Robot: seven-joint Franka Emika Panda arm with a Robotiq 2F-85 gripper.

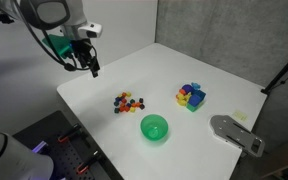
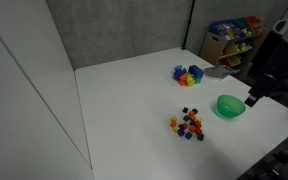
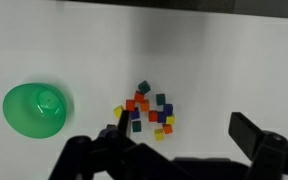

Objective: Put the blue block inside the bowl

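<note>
The blue block (image 3: 137, 126) lies on the white worktop (image 1: 219, 70) at the near edge of a loose cluster of small blocks (image 1: 130, 101), with red, orange, yellow and dark ones packed close about it. At this size I cannot tell whether it touches its neighbours. The bowl (image 3: 36, 110) stands upright near the cluster but apart from it, and the wrist view looks straight down into it: only its own smooth green inside with a pale glint shows, and no block lies within its rim. Both exterior views show the bowl (image 1: 154, 127) (image 2: 230, 106) beside the cluster (image 2: 188, 124). Farther off stands a joined toy (image 1: 191, 96) of blue, yellow and purple pieces, well apart from both. A flat grey piece (image 1: 235, 134) lies at the worktop's edge. The pincer (image 1: 92, 66) hangs in the air high above the worktop. In the wrist view its fingers (image 3: 252, 131) stand spread wide and released, grasping nothing.
</note>
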